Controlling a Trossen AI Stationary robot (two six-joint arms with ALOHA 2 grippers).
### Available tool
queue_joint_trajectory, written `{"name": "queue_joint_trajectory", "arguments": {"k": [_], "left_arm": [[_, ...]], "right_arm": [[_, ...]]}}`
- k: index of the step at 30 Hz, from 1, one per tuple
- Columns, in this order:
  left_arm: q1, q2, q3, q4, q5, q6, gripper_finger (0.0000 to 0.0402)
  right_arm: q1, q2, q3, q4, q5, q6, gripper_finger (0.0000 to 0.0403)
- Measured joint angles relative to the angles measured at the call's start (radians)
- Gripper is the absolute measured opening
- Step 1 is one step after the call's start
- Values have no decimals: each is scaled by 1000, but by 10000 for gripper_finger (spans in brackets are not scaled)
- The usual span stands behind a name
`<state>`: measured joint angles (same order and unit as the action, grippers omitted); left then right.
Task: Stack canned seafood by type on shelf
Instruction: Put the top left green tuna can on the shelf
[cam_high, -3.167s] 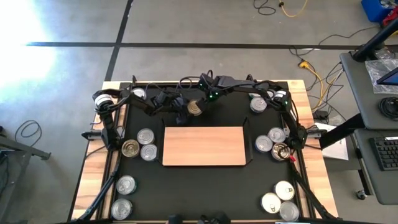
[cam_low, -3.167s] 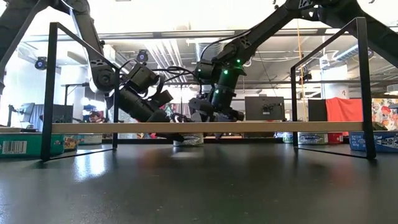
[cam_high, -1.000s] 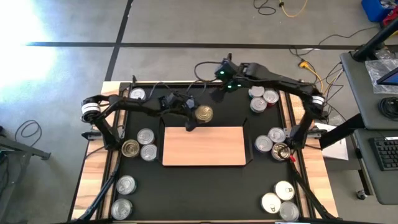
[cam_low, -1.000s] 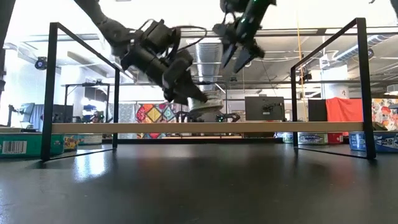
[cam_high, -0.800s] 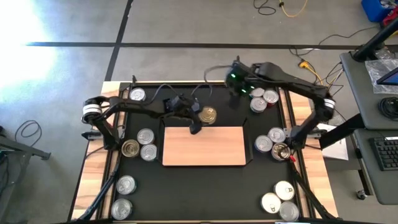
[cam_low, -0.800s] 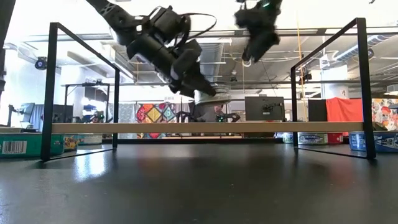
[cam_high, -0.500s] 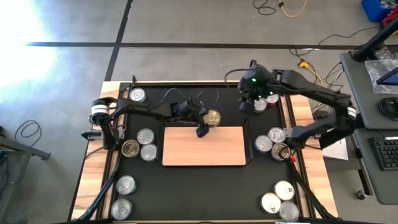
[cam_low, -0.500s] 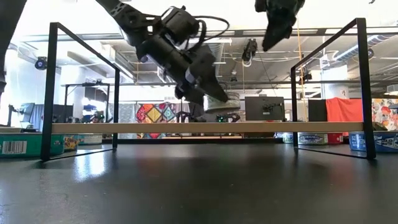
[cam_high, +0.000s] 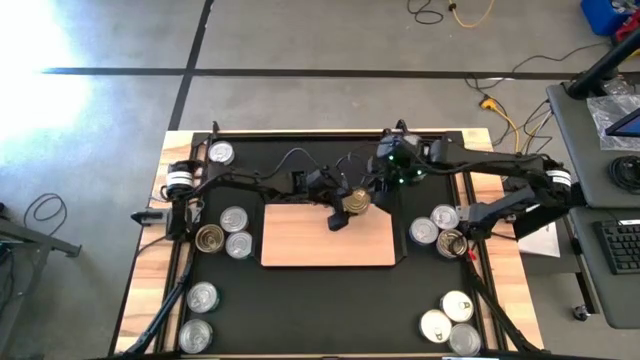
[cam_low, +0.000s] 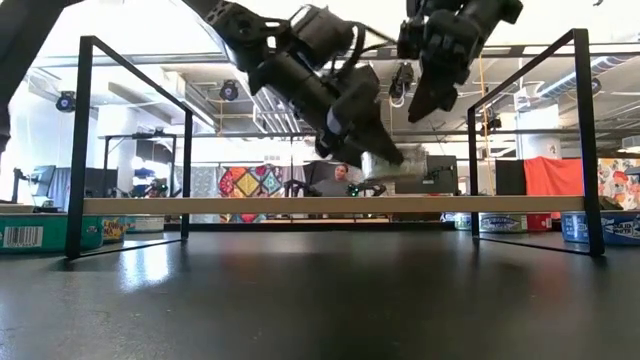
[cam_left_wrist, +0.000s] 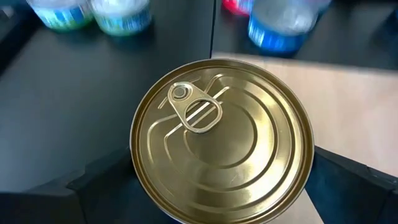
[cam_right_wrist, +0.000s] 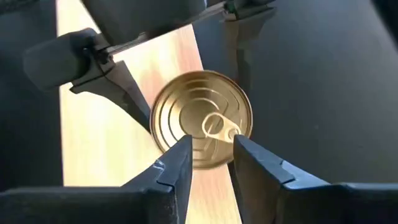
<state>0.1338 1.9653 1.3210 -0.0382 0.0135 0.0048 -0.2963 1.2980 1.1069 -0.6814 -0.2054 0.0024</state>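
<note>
Gold tin held over the far edge of the shelf, both arms close in.

Left gripper (cam_high: 345, 208) grips the gold-topped tin (cam_high: 356, 201) across its sides, fingers spread wide around it, above the far edge of the wooden shelf (cam_high: 300, 245), right of centre. The tin is lifted clear of the board in the low view (cam_low: 392, 163). Right gripper (cam_right_wrist: 208, 163) hangs just above the same tin (cam_right_wrist: 202, 119), fingers narrowed to a small gap, holding nothing. Other tins (cam_high: 233, 219) sit on the black mat (cam_high: 320, 310) either side.

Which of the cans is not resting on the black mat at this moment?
The gold-topped can, held by the left tool above the shelf's back edge. All other cans sit on the mat.
</note>
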Motion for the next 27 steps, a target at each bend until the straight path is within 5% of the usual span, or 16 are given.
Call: {"name": "queue_joint_trajectory", "arguments": {"k": [17,27], "left_arm": [[-17,-4,39,-174,-15,39,398],[-37,-20,15,-237,39,40,398]], "right_arm": [[61,245,50,106,0,-56,14],[130,329,52,207,22,-21,12]]}}
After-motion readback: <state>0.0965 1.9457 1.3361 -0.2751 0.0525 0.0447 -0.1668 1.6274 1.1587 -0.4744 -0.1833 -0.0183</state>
